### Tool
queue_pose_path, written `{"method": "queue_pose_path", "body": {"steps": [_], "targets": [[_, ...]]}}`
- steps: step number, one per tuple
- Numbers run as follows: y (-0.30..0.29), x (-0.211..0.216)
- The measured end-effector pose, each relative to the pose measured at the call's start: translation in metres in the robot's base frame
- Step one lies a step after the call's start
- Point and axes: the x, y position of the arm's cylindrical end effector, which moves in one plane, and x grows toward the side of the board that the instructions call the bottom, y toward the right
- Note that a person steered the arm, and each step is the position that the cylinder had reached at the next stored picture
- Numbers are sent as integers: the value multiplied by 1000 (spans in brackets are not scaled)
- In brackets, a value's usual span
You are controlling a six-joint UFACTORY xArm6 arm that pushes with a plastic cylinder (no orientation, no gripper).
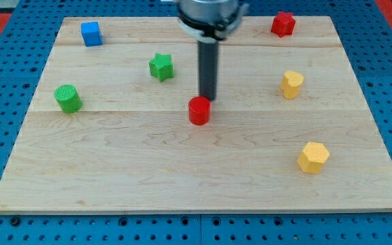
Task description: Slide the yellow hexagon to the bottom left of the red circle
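Note:
The yellow hexagon (313, 157) lies on the wooden board at the view's lower right. The red circle (199, 110) sits near the board's middle. My tip (208, 99) stands just above and slightly right of the red circle, close to it or touching it. The tip is far to the left of the yellow hexagon.
A second yellow block (291, 84) lies at the right, above the hexagon. A red star (283, 24) is at the top right. A green star (161, 67), a green cylinder (67, 98) and a blue cube (91, 33) lie on the left half. The board's edge (196, 208) runs along the bottom.

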Motion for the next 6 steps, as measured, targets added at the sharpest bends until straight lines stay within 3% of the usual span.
{"method": "queue_pose_path", "body": {"steps": [1,3,4,6], "targets": [[44,41],[190,74],[166,117],[-68,98]]}}
